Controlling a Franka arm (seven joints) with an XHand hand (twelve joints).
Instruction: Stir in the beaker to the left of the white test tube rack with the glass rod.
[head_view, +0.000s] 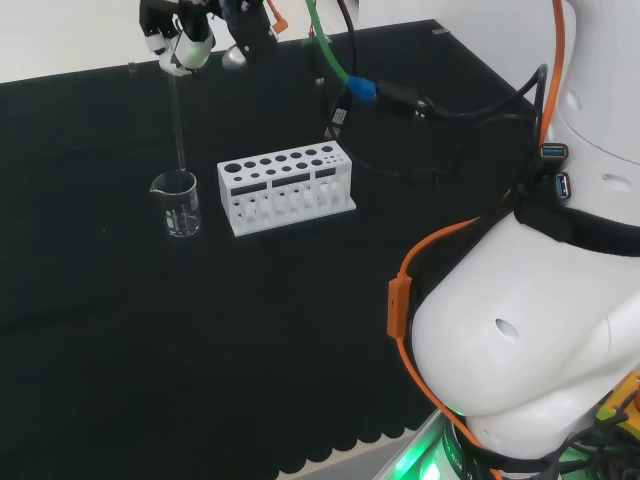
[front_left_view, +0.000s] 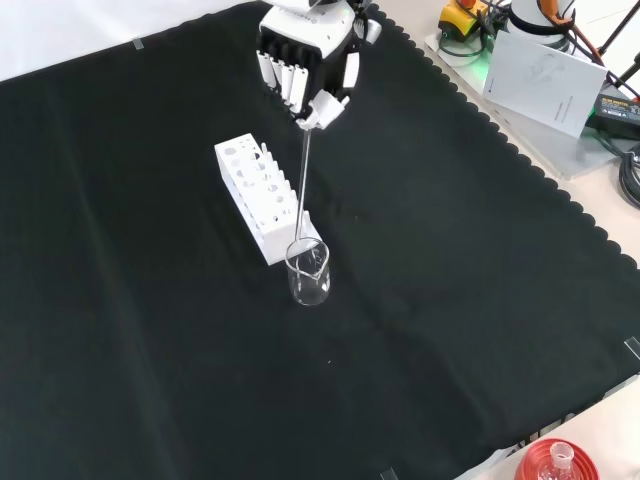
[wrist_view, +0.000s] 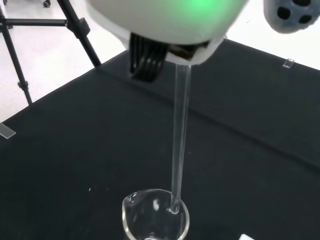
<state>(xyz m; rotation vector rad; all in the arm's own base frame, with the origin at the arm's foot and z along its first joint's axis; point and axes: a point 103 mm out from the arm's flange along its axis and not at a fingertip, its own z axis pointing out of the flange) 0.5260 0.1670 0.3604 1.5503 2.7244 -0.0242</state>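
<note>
While the hand hangs high over the cloth:
Fingers: curled round the top of the glass rod.
Rod: nearly upright, its low end just inside the beaker's rim.
Beaker: just left of the white test tube rack in the head view.

The flat black cloth, scalloped along its edge, covers the bench. On it stands a white plastic test tube rack patterned with dark round holes, and at its 9 o'clock in the head view a clear colourless glass beaker. A clear glass rod hangs from the black and white hand.
</note>
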